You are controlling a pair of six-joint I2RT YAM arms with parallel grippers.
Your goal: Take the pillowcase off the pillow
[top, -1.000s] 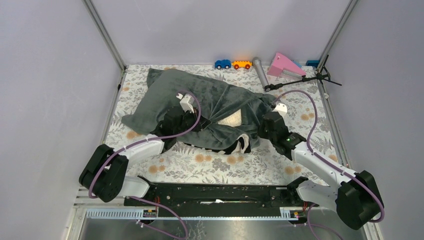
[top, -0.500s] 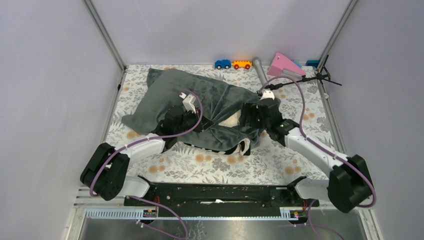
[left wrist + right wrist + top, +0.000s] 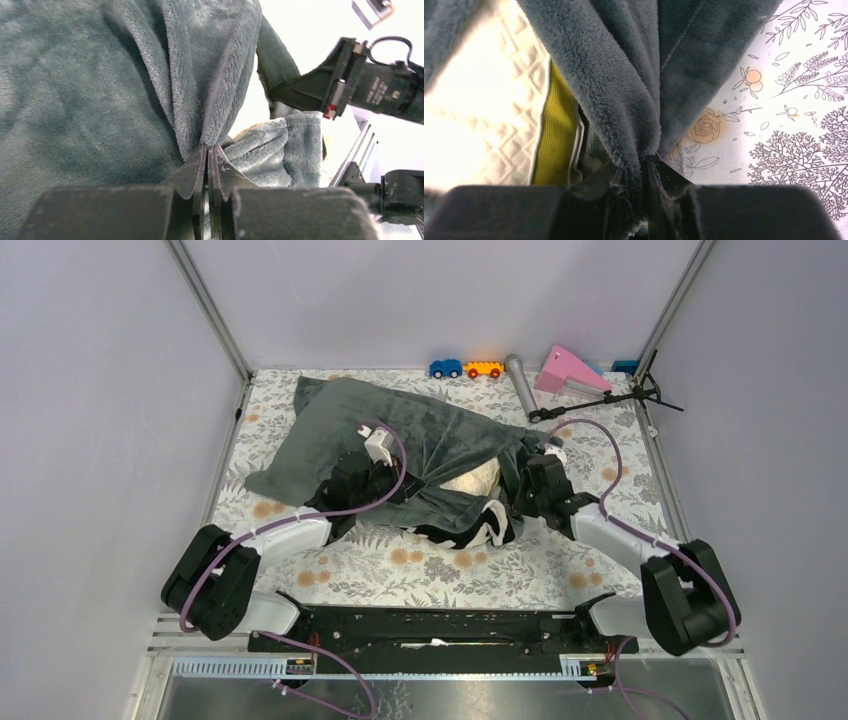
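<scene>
The dark grey-green plush pillowcase (image 3: 400, 430) lies across the middle of the table, its zebra-striped inside (image 3: 490, 525) turned out at the near edge. A patch of the cream pillow (image 3: 470, 480) shows through the opening between the arms. My left gripper (image 3: 385, 477) is shut on a pinched fold of the pillowcase (image 3: 220, 90). My right gripper (image 3: 527, 483) is shut on the plush edge of the pillowcase (image 3: 624, 100) at the opening. Beside it are the quilted pillow (image 3: 484, 100) and its yellow side band (image 3: 555, 130).
Along the back edge stand a blue toy car (image 3: 445, 368), an orange toy car (image 3: 483, 368), a grey cylinder (image 3: 520, 383), a pink wedge (image 3: 568, 368) and a black tripod (image 3: 610, 400). A floral cloth (image 3: 400, 565) covers the table.
The right gripper opened, reached toward the opening, then closed on the pillowcase edge and drew back slightly. More zebra lining shows at the near edge. The left gripper kept its hold.
</scene>
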